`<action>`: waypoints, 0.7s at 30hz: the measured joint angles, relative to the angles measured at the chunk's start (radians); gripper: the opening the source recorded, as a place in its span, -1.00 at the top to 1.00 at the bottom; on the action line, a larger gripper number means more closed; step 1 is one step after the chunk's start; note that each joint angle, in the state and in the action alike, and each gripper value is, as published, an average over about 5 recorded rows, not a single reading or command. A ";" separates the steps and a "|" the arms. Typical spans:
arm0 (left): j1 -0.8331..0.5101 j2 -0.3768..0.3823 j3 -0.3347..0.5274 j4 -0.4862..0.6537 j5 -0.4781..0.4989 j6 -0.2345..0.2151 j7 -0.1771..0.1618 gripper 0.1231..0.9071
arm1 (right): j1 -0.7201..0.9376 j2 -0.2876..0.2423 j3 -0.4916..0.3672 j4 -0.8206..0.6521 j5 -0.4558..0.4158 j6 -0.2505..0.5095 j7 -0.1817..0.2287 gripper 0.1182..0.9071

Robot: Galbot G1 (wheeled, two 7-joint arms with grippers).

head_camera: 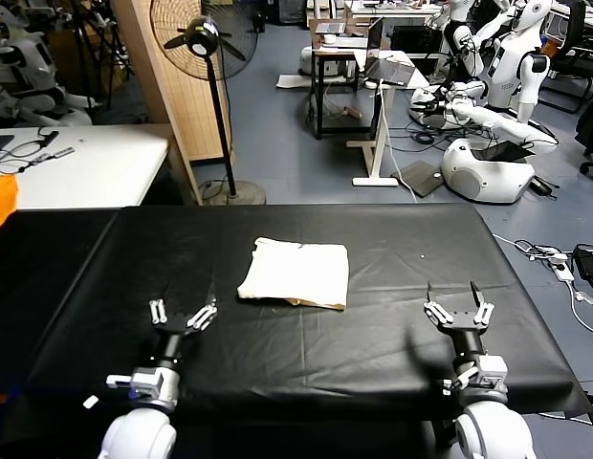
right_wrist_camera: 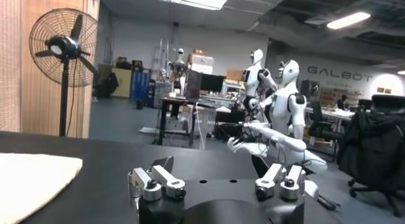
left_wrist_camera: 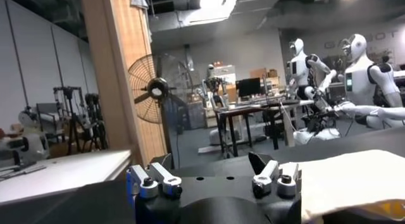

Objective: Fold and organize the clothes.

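Cream shirt (head_camera: 295, 273) lies in centre of head view, on black desk cover (head_camera: 392, 316), already as compact folded rectangle, edges roughly even. Folding looks done or nearly done; judgement only.

Left end effector (head_camera: 183, 315) in lower left of frame, fingers wide, holding nothing, apart from shirt.

Right end effector (head_camera: 458, 310) in lower right, also wide and empty, well apart from shirt.

Left to do, maybe: final tidy placing of shirt.
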 joint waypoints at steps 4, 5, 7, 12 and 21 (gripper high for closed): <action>0.000 -0.001 0.000 0.001 0.000 -0.002 0.001 -0.72 | 0.002 0.001 -0.003 -0.004 -0.001 0.012 0.004 -0.72; 0.000 -0.002 0.001 0.001 0.000 -0.003 0.001 -0.72 | 0.002 0.001 -0.005 -0.005 -0.001 0.014 0.004 -0.72; -0.001 -0.004 0.002 0.002 -0.001 -0.004 0.002 -0.72 | 0.001 0.003 -0.007 -0.003 -0.001 0.017 0.005 -0.72; -0.003 -0.007 0.005 0.002 0.000 0.001 0.003 -0.72 | -0.002 0.005 -0.006 -0.004 -0.001 0.023 0.008 -0.72; -0.005 -0.007 0.004 0.001 0.020 -0.005 0.002 -0.72 | -0.001 0.011 0.000 -0.014 -0.001 0.063 0.008 -0.72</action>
